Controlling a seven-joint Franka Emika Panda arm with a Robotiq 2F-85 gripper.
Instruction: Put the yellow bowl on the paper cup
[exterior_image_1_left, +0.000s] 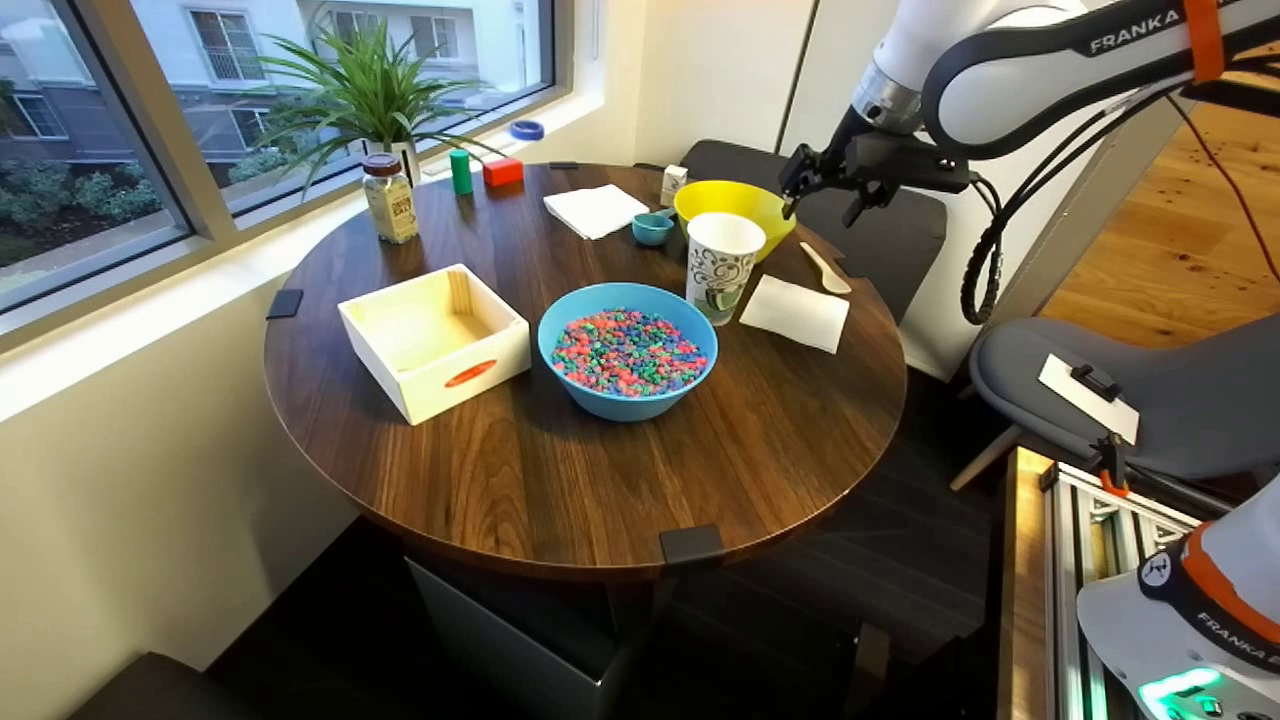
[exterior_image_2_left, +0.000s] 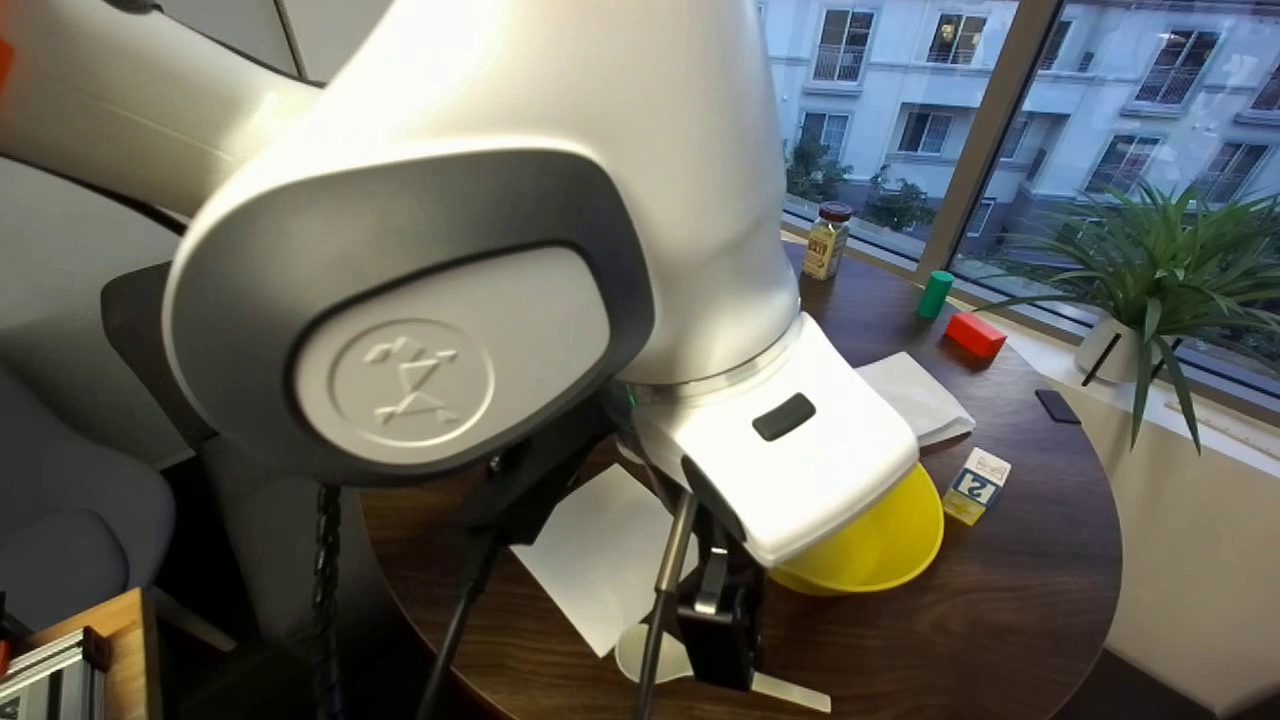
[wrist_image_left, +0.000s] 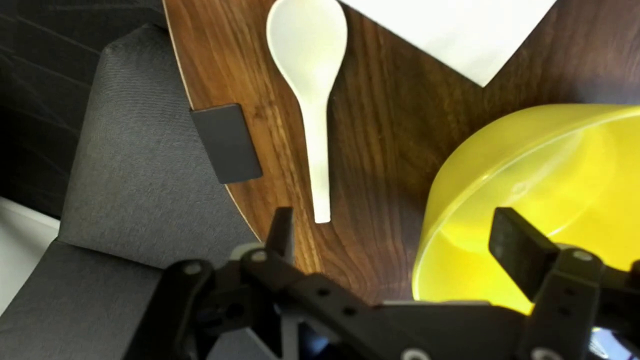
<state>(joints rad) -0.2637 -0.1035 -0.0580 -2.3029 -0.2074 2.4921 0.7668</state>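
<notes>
The bright yellow bowl (exterior_image_1_left: 735, 193) stands upright on the round table. It also shows in an exterior view (exterior_image_2_left: 868, 552), partly behind the arm, and in the wrist view (wrist_image_left: 462, 160) at the right. The patterned white paper cup (exterior_image_1_left: 718, 275) stands upright in front of the bowl in an exterior view. The cup is out of the wrist view. My gripper (exterior_image_1_left: 820, 203) is open, with nothing held. In the wrist view my gripper (wrist_image_left: 392, 220) has its right finger over the bowl's inside and its left finger outside over the table edge, with the bowl's near rim between.
A blue bowl (exterior_image_1_left: 625, 405) with colourful pieces and a wooden box (exterior_image_1_left: 495, 365) stand near the cup. A white spoon (wrist_image_left: 314, 100), white paper (exterior_image_1_left: 797, 312), a teal scoop (exterior_image_1_left: 652, 230) and a small carton (exterior_image_2_left: 976, 487) lie around the yellow bowl. A chair (wrist_image_left: 155, 150) stands beyond the table edge.
</notes>
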